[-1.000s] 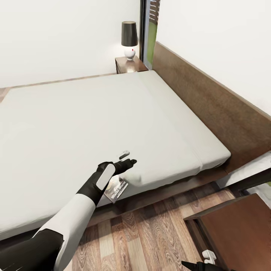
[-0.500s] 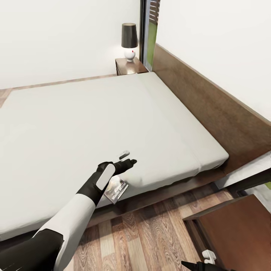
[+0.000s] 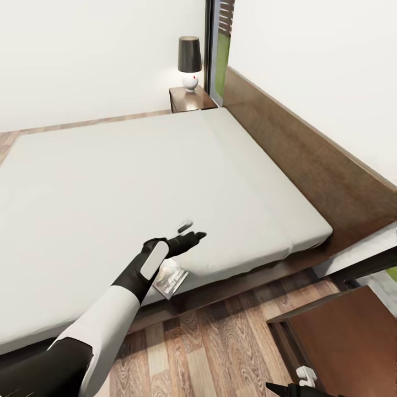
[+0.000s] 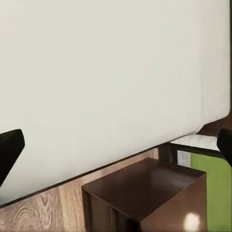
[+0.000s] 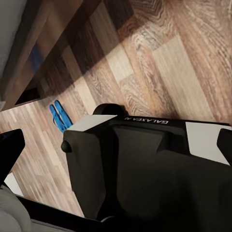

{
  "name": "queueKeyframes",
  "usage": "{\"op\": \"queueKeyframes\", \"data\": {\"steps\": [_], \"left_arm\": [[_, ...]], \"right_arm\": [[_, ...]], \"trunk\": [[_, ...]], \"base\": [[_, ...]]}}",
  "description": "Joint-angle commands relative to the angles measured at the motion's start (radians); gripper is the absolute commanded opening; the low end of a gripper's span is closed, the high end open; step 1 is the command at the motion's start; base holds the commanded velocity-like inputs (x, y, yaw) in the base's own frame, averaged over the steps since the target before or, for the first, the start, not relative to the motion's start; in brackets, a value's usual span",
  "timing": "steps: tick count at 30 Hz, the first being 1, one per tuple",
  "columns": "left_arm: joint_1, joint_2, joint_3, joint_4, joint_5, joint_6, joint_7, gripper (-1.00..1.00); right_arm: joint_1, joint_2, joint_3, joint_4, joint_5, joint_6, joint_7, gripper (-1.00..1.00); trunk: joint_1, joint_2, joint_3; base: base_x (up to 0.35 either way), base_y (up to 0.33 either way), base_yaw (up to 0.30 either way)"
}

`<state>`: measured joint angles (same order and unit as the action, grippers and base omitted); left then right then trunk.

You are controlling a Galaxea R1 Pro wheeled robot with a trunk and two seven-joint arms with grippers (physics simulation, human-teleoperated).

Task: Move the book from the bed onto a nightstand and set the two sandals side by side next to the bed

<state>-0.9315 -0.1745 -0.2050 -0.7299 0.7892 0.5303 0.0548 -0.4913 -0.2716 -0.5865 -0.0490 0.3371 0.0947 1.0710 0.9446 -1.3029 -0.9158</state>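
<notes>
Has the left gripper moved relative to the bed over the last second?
Barely, if at all. The left gripper hangs over the mattress near the bed edge, just beyond the book; the lamp's downward drift shows the camera shifted.

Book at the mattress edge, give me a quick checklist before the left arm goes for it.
1. Left gripper open: ok, fingers wide apart.
2. Gripper above the book: not ok, it reaches past; the book lies under the wrist.
3. Book fully seen: not ok, the arm covers part.
4. Nightstand in sight: ok, by the right gripper.
5. Sandals paired: ok; beside the bed: cannot tell.
</notes>
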Motion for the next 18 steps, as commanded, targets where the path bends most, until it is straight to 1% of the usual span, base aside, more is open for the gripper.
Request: {"op": "queueKeyframes", "data": {"steps": [1, 4, 6, 7, 9, 10, 11, 14, 15, 18], "left_arm": [[0.008, 0.000, -0.001, 0.000, 0.008, 0.003, 0.001, 1.00], [0.050, 0.000, -0.001, -0.004, 0.006, 0.002, -0.010, 1.00], [0.081, 0.009, -0.002, -0.006, 0.005, 0.002, -0.029, 1.00], [0.086, 0.010, -0.002, -0.007, 0.005, 0.002, -0.037, 1.00], [0.099, 0.014, -0.005, -0.009, 0.004, 0.002, -0.068, 1.00], [0.106, 0.016, -0.013, -0.012, 0.004, 0.002, -0.092, 1.00], [0.110, 0.017, -0.019, -0.015, 0.004, 0.002, -0.103, 1.00], [0.137, 0.026, -0.067, -0.040, 0.004, 0.002, -0.146, 1.00], [0.149, 0.032, -0.106, -0.057, 0.004, 0.003, -0.158, 1.00], [0.153, 0.033, -0.116, -0.061, 0.005, 0.003, -0.160, 1.00]], "right_arm": [[0.000, 0.000, -0.009, -0.001, 0.006, 0.010, 0.004, 1.00], [0.000, 0.000, -0.009, -0.001, 0.006, 0.010, 0.004, 1.00], [0.000, 0.000, -0.009, 0.000, 0.006, 0.010, 0.004, 1.00], [0.000, 0.000, -0.009, 0.000, 0.006, 0.010, 0.004, 1.00], [0.000, 0.000, -0.009, -0.001, 0.006, 0.010, 0.004, 1.00], [0.000, 0.000, -0.009, -0.001, 0.006, 0.010, 0.004, 1.00], [0.000, 0.000, -0.009, 0.000, 0.006, 0.010, 0.004, 1.00], [0.000, 0.000, -0.009, -0.001, 0.006, 0.010, 0.004, 1.00], [-0.001, 0.000, -0.009, 0.000, 0.006, 0.010, 0.004, 1.00], [0.000, 0.000, -0.009, 0.000, 0.006, 0.010, 0.004, 1.00]], "trunk": [[-0.004, 0.007, 0.003], [-0.015, 0.028, 0.012], [-0.023, 0.042, 0.018], [-0.027, 0.049, 0.021], [-0.035, 0.063, 0.028], [-0.038, 0.070, 0.031], [-0.042, 0.077, 0.034], [-0.054, 0.098, 0.043], [-0.058, 0.105, 0.047], [-0.069, 0.126, 0.056]], "base": [[0.000, 0.000, 0.000], [0.000, 0.000, 0.000], [0.000, 0.000, 0.000], [0.000, 0.000, 0.000], [0.000, 0.000, 0.000], [0.000, 0.000, 0.000], [0.000, 0.000, 0.000], [0.000, 0.000, 0.000], [0.000, 0.000, 0.000], [0.000, 0.000, 0.000]]}}
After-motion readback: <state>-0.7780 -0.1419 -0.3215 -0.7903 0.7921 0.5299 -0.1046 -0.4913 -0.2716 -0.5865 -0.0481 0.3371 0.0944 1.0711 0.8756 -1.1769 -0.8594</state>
